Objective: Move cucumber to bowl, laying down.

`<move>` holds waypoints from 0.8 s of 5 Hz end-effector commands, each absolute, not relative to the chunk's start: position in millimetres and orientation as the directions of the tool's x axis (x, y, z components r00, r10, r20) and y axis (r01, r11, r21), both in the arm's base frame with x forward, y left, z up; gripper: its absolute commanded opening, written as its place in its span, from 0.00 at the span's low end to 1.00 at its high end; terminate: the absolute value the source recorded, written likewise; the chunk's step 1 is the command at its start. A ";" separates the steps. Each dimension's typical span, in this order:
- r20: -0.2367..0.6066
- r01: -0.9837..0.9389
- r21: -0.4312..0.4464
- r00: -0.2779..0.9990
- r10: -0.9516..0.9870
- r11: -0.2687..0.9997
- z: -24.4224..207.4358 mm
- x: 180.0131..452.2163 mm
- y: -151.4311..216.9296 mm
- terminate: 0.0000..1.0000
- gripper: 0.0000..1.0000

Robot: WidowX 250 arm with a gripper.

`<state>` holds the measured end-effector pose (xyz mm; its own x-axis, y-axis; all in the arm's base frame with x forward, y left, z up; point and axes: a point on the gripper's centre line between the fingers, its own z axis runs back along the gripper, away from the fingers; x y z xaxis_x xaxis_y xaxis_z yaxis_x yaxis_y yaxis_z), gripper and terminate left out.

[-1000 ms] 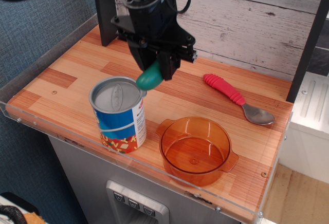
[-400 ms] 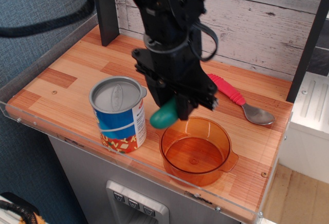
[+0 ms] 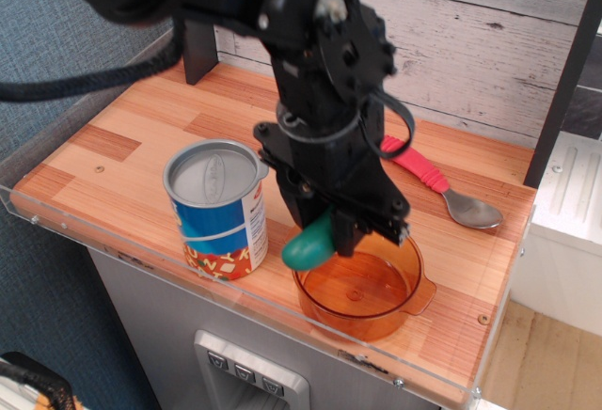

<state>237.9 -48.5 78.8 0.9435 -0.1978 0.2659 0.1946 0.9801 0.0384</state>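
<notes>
My black gripper (image 3: 329, 229) is shut on the green toy cucumber (image 3: 308, 245). Only the cucumber's rounded lower end shows; it sticks out down and to the left from between the fingers. The cucumber hangs over the near-left rim of the transparent orange bowl (image 3: 376, 295), which stands at the front of the wooden table. The gripper body hides the bowl's back-left rim. The bowl holds nothing that I can see.
A blue-and-white tin can (image 3: 218, 208) with a grey lid stands just left of the bowl, close to the cucumber. A red-handled spoon (image 3: 437, 184) lies behind the bowl to the right. A clear acrylic guard (image 3: 235, 292) runs along the table's front edge.
The gripper has carried the cucumber forward and to the right, from behind the can down to the bowl's left rim, and it now sits lower.
</notes>
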 end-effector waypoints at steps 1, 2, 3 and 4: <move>0.263 0.206 0.057 0.941 -0.214 0.977 66.8 239.9 -50.8 0.00 0.00; 0.256 0.202 0.075 0.943 -0.215 0.976 60.0 241.2 -52.7 0.00 0.00; 0.249 0.196 0.071 0.946 -0.208 0.978 57.6 242.3 -51.9 0.00 1.00; 0.251 0.203 0.064 0.944 -0.213 0.977 62.5 242.9 -48.0 0.00 1.00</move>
